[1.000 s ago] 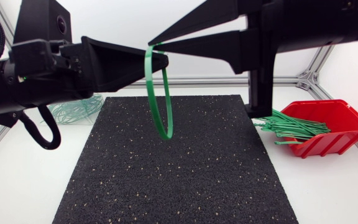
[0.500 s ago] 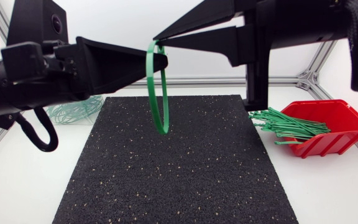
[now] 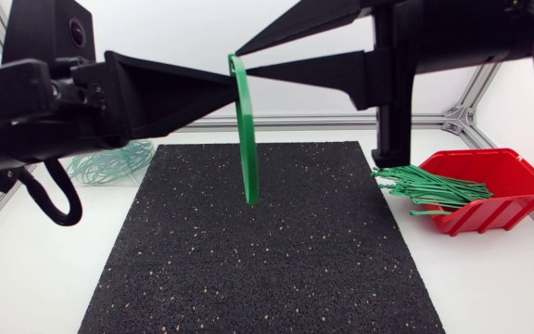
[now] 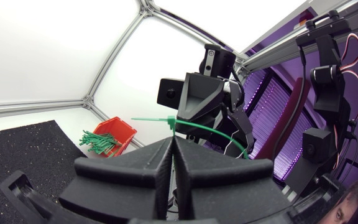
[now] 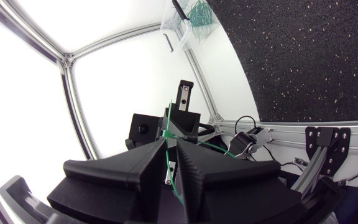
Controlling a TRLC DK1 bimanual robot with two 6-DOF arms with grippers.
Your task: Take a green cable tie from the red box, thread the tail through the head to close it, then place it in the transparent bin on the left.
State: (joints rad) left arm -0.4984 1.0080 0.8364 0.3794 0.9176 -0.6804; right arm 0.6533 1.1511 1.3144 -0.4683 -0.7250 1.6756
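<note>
Left jaws closed tip to tip, pinching the green cable tie [image 3: 246,130] near its top. Right jaws are also closed, with their tips meeting on the same tie from the opposite side. The tie hangs down from the two sets of tips, seen nearly edge-on, in the air above the black mat [image 3: 267,260]. Red box [image 3: 513,181] at my right holds a bundle of spare ties [image 3: 429,190]. Transparent bin [image 3: 109,167] sits back left on the tabletop [image 3: 489,288] — green ties inside.
</note>
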